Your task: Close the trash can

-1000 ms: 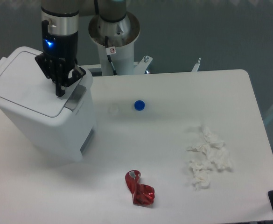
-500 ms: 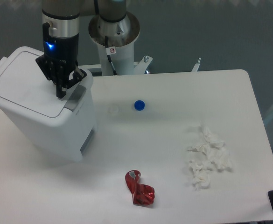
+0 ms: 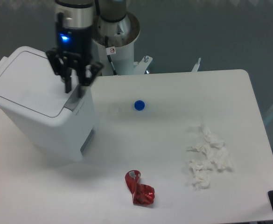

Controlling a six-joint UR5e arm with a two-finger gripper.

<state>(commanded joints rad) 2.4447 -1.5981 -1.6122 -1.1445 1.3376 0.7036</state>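
The trash can (image 3: 43,112) stands at the 9 o'clock side of the white worktop (image 3: 173,154), its flat lid down and the grey latch panel facing 3 o'clock. The hand (image 3: 74,88) hangs over the can's 2 o'clock corner, just above that latch panel, its two fingers parted a little and holding nothing. A blue cap (image 3: 139,105) lies near the centre, crumpled white tissue (image 3: 209,161) toward 4 o'clock, and a red wrapper (image 3: 140,188) at 6 o'clock.

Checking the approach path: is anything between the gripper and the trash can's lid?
Nothing visible. The gripper hangs with its jaws apart directly over the right edge of the trash can, by the grey latch panel. The lid already lies flat.
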